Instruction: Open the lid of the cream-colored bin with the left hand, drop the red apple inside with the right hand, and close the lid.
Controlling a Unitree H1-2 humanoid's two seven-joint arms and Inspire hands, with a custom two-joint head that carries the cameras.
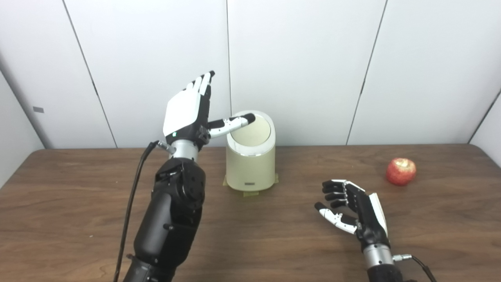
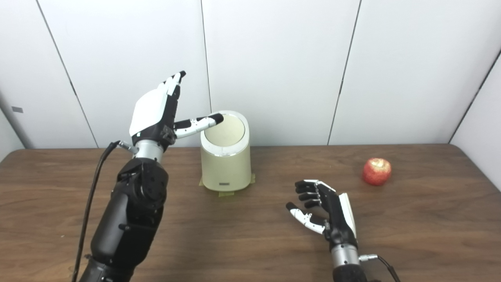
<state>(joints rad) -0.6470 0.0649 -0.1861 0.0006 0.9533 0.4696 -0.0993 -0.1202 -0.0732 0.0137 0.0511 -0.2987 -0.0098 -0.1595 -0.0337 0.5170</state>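
Note:
The cream-colored bin [image 1: 250, 164] stands upright at the middle back of the table, its round lid [image 1: 251, 132] shut and tilted toward me. My left hand [image 1: 188, 113] is raised and open just left of the bin, fingers pointing up; its thumb tip reaches over the lid's upper left edge. The red apple [image 1: 400, 171] lies on the table at the right. My right hand [image 1: 348, 207] is partly closed and empty, fingers loosely curled, low over the table in front of the bin's right side and left of the apple.
The brown wooden table [image 1: 78, 219] ends at a white panelled wall behind the bin. Tape strips [image 1: 250, 193] hold the bin's base. A black cable [image 1: 131, 203] hangs from my left wrist.

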